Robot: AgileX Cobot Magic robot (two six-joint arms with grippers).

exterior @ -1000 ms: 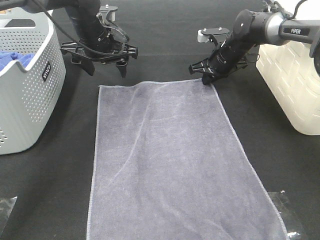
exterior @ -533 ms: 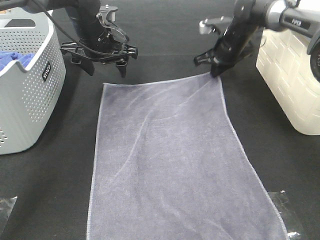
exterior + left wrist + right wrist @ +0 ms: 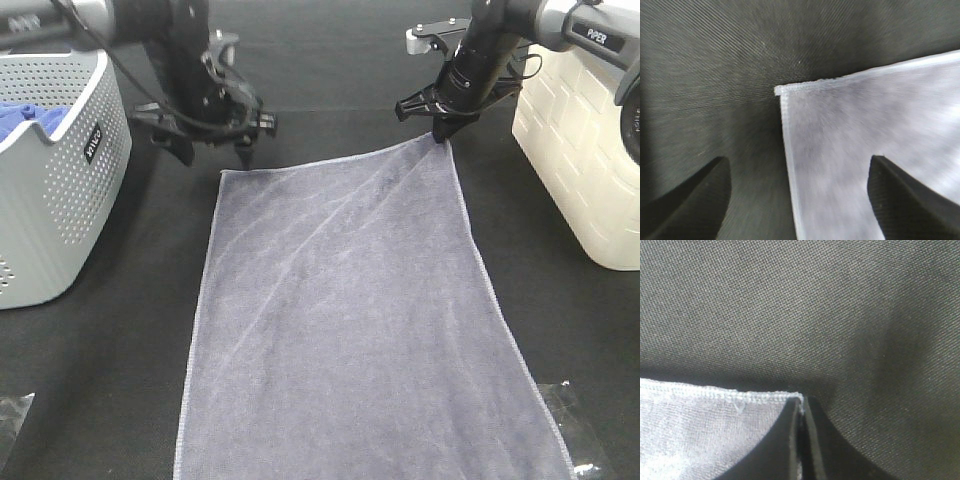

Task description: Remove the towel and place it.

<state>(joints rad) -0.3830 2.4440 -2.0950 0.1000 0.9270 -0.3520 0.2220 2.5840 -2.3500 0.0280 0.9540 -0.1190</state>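
Towel [image 3: 340, 320] lay spread flat on the black table cover [image 3: 110, 350], running from your two grippers toward the near edge of the high view.

Your right gripper [image 3: 443, 137] pointed steeply down from a bent arm, its jaws closed tight on the towel's far corner on that side. The right wrist view showed the stitched hem [image 3: 715, 392] running into the seam between the two fingers [image 3: 780, 440]. That corner stood raised to the fingertips, a little off the cover, with creases fanning from it across the cloth.

Your left gripper [image 3: 217, 157] also pointed down, over the opposite far corner, jaws spread wide and holding nothing. In the left wrist view the corner [image 3: 782, 91] sat ahead of the gap, with one finger [image 3: 695, 200] over bare cover and the other [image 3: 910, 200] over the towel. Those fingertips were clear of the surface.

Outboard of the left gripper stood a grey perforated basket [image 3: 60, 200] with a blue cloth [image 3: 20, 115] inside. Outboard of the right gripper stood a white container [image 3: 580, 170], apart from the towel.
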